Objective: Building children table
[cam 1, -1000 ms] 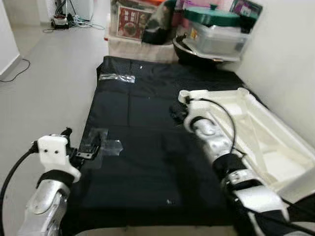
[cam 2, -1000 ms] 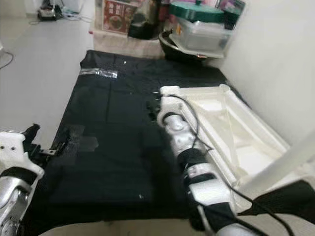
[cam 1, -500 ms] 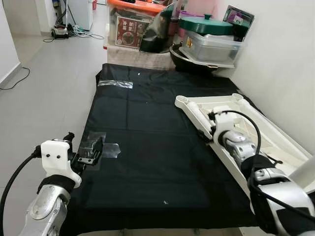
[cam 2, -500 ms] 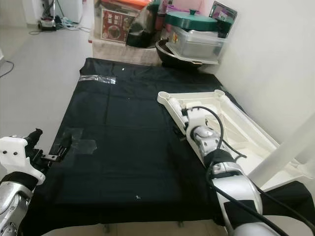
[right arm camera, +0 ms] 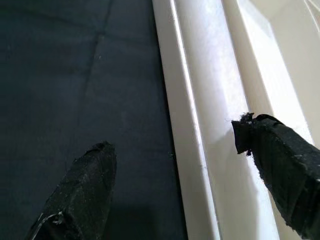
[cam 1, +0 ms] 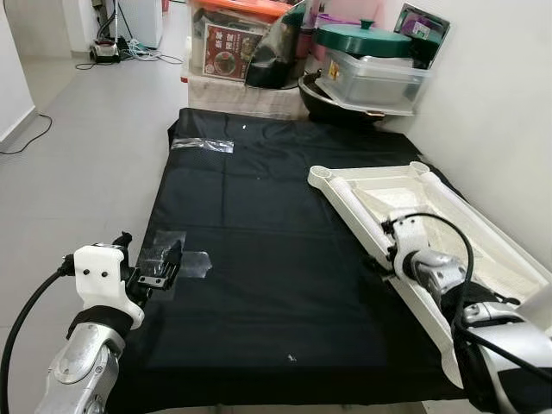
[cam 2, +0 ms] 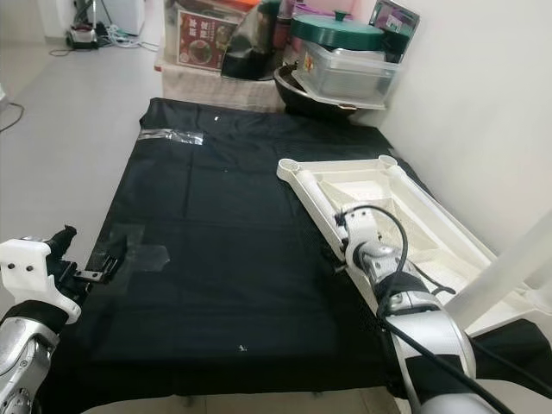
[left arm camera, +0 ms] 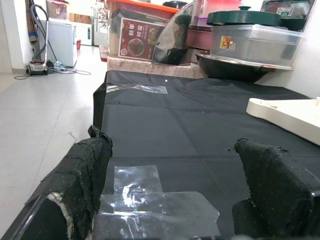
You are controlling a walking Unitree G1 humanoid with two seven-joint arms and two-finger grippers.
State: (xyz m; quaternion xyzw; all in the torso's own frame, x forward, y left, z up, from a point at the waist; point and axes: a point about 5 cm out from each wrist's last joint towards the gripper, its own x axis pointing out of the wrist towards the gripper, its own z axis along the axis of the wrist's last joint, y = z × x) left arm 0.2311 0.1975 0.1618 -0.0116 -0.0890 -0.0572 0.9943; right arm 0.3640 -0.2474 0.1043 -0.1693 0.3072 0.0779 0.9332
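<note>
A white table top (cam 1: 448, 233) lies upside down along the right edge of the black mat (cam 1: 259, 250). The right gripper (right arm camera: 175, 190) is wide open over its rim, holding nothing. The left gripper (left arm camera: 175, 195) is open by the mat's left edge, above clear tape (left arm camera: 150, 210).

You have two silver metal arms, each ringed by a black band near the wrist and capped with a white plastic block. A black cable loops from each block back along the forearm. The left pincer (cam 1: 148, 274) and right pincer (right arm camera: 175, 190) carry long black fingers (left arm camera: 85, 175) with rough, frayed padding, pale at one worn edge.
</note>
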